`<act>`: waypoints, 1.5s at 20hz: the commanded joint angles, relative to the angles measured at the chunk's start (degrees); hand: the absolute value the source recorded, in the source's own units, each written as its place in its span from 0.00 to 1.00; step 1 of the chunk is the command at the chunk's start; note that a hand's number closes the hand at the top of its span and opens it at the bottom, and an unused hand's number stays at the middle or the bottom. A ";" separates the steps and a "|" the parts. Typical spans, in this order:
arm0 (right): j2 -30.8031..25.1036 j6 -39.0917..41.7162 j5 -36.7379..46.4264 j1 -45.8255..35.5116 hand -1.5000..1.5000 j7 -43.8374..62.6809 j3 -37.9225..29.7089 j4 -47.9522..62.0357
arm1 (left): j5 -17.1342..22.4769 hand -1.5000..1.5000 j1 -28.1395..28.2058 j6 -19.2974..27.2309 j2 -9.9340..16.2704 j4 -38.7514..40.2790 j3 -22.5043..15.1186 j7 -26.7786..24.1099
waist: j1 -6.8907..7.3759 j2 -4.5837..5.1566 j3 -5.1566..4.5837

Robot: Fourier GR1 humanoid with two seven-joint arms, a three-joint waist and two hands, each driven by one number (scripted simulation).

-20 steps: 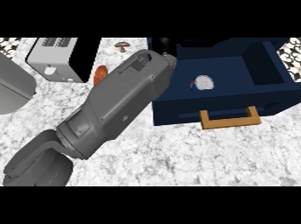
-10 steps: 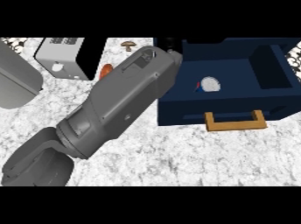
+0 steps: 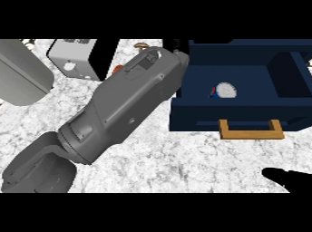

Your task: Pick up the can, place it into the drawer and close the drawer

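The can (image 3: 224,90) is lying inside the open navy drawer (image 3: 239,121), its pale round end facing up and a sliver of red and blue showing at its left side, resting on the drawer's floor a little left of the middle and apart from the walls. The drawer is standing pulled out toward the viewer, its front panel carrying a tan wooden handle (image 3: 250,130) that is jutting out over the marbled white counter (image 3: 185,158). A long grey forearm (image 3: 119,113) is stretching diagonally from the lower left corner up to the drawer's upper left corner, covering much of the counter; the left hand at its far end is hidden behind the forearm and the drawer's wall, so whether it is clenched, released or grasping anything cannot be told. At the lower right edge, the tip of the right hand (image 3: 296,181) is showing as a black shape low over the counter, well apart from the drawer handle, and too little of it is visible to tell its state. Behind the forearm, a silver toaster (image 3: 75,58) is sitting near the back, a large grey appliance (image 3: 11,70) is occupying the upper left, and a small brown mushroom (image 3: 140,45) is lying by the back edge.
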 commanded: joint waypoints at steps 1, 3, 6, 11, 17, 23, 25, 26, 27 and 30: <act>2.50 -6.82 12.78 -3.24 0.00 -2.71 8.59 7.01 | -0.61 0.00 2.08 0.82 -0.03 -0.86 0.37 -0.18 | 0.44 -0.27 0.00; 0.56 -8.85 15.19 -10.66 0.00 -2.45 7.93 14.32 | -1.13 0.00 2.53 0.07 -0.02 -0.65 0.29 0.66 | 0.97 -0.13 -0.01; 1.46 -9.96 21.82 -12.30 0.00 -0.23 13.49 17.53 | -3.12 0.00 0.53 4.22 0.89 -4.20 -1.19 4.35 | 1.94 -0.85 -0.05; -1.89 -14.92 25.58 -16.39 0.00 -7.14 12.55 31.63 | -4.47 0.00 4.58 0.37 5.91 -6.13 -0.53 5.93 | 1.29 -0.58 0.00; -3.73 -20.48 33.57 -26.84 0.00 -8.14 13.37 49.64 | -6.02 0.00 5.89 1.63 9.15 -10.38 -0.98 8.55 | 2.60 -0.46 0.01; -1.31 -28.64 37.31 -31.64 0.00 -6.85 11.97 63.63 | -8.18 0.00 10.83 2.95 14.39 -19.07 -1.10 11.48 | 2.40 -0.68 0.01; -2.39 -31.51 37.68 -34.24 0.00 -8.74 10.52 70.04 | -8.24 0.00 11.59 1.99 16.58 -20.47 -0.41 12.54 | 2.56 -0.50 0.02; -0.09 -34.26 39.59 -34.79 0.00 -7.00 11.65 71.90 | -8.99 0.00 11.99 2.06 17.13 -20.73 -0.96 13.57 | 2.28 -0.49 0.02; -2.37 -35.60 38.67 -34.84 0.00 -9.55 10.01 73.69 | -9.05 0.00 12.47 5.88 16.43 -24.62 -1.60 15.66 | 2.60 -0.70 0.04; 0.03 -42.84 41.84 -36.47 0.00 -8.34 10.42 80.57 | -9.32 0.00 14.55 -0.07 19.54 -22.17 0.93 13.48 | 2.05 -0.14 0.03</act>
